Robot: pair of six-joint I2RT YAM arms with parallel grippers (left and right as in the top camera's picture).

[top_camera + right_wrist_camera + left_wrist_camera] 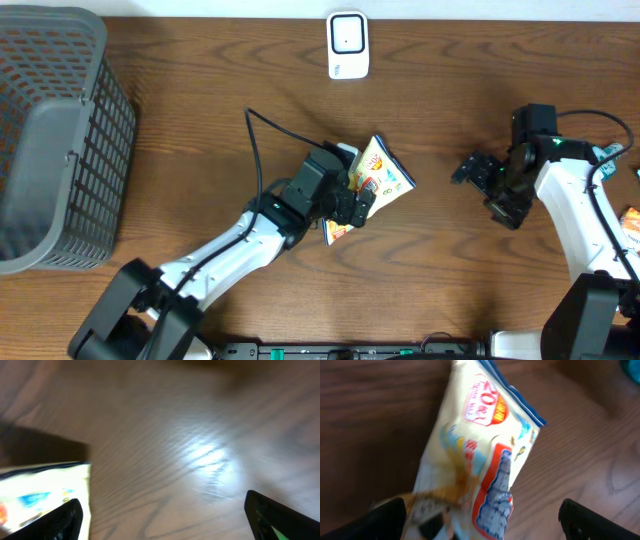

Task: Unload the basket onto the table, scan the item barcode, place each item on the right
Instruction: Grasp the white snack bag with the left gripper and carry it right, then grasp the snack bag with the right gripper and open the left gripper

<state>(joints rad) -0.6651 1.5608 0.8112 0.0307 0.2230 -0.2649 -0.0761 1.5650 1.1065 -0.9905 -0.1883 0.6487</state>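
Note:
The item, a cream snack packet (378,180) with red, yellow and blue print, lies flat on the wooden table near the middle. My left gripper (355,205) is at its lower-left end. In the left wrist view the packet (480,445) runs up from between the two black fingers, and the left gripper (482,517) is open wide around its near end. A white barcode scanner (348,45) stands at the table's far edge. My right gripper (468,168) hovers to the packet's right, open (165,517) over bare wood, with the packet's edge (40,490) at its left.
A large grey mesh basket (50,140) fills the left side of the table. A black cable (258,150) loops up from the left arm. A small orange object (633,215) pokes in at the right edge, beside the right arm.

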